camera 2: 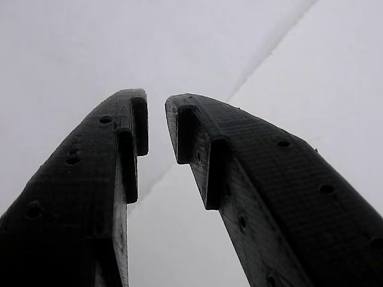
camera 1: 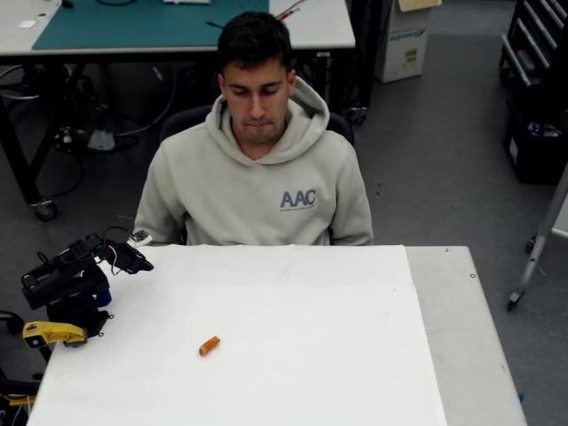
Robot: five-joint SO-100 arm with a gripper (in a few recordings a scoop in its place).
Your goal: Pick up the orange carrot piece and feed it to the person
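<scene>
Carrot (camera 1: 209, 345) not yet picked: seen lying on white desk (camera 1: 355, 355), well apart from pincer (camera 1: 140, 263). Pincer (camera 2: 157, 119) empty, fingertips parted by narrow gap. Person (camera 1: 257, 177) seated behind desk. Pick-up and feeding both outstanding.

White tabletop (camera 1: 293, 337) fills the lower overhead view; a bare grey strip (camera 1: 461, 337) of it runs along its right side. Beyond the tabletop's far edge, a second desk with a green cutting mat (camera 1: 133, 22) on top. Cables (camera 1: 106, 124) tangle on the grey floor under that desk, near a caster wheel (camera 1: 44, 209). A cardboard box (camera 1: 404, 40) stands on the floor to the right of the desk, and dark shelving (camera 1: 537, 98) further right.
</scene>
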